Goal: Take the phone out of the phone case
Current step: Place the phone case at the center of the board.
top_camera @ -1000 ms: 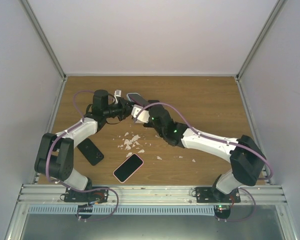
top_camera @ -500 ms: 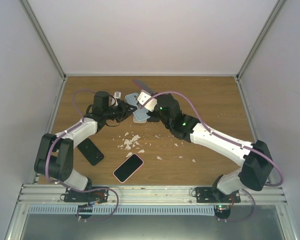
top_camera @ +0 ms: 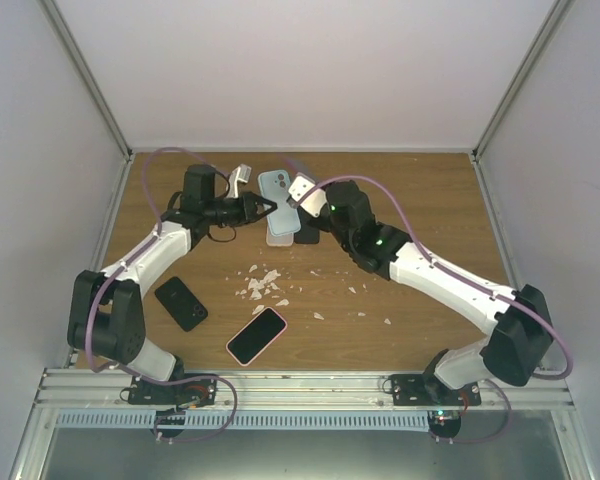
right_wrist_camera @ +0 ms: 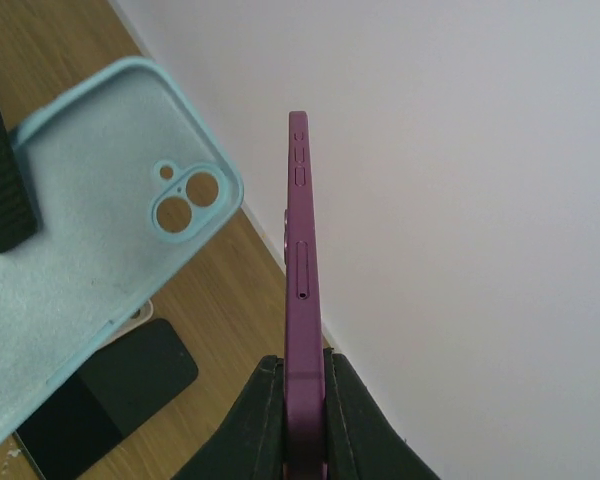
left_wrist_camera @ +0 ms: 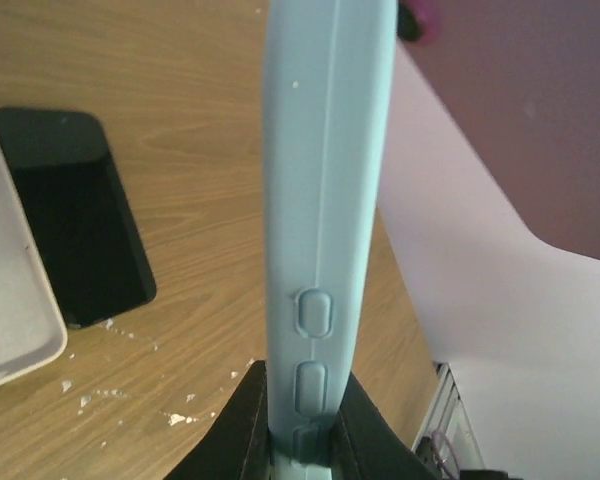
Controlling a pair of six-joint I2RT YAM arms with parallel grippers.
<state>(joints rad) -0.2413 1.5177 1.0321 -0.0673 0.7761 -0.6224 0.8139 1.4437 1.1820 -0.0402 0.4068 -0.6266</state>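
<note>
The light blue phone case [left_wrist_camera: 325, 200] stands edge-on in the left wrist view, with my left gripper [left_wrist_camera: 302, 440] shut on its lower end. In the right wrist view the case [right_wrist_camera: 80, 250] shows its empty inside and camera cut-out. The purple phone [right_wrist_camera: 300, 280] is outside the case, a small gap to its right, edge-on, with my right gripper [right_wrist_camera: 305, 420] shut on its lower end. From above, the case [top_camera: 277, 205] hangs over the back middle of the table between the left gripper [top_camera: 268, 208] and the right gripper [top_camera: 302, 200]; the phone barely shows there.
Below the held case lie a black phone [left_wrist_camera: 70, 230] and a white case [left_wrist_camera: 10, 300]. Nearer the front are another black phone [top_camera: 181, 302], a pink-cased phone [top_camera: 256, 335] and several white scraps [top_camera: 263, 283]. The enclosure's back wall [top_camera: 310, 80] is close behind the grippers.
A second ago both grippers held phone and case together. The phone has come out of the case; my right arm moved toward the back wall, and the case has turned its face upward.
</note>
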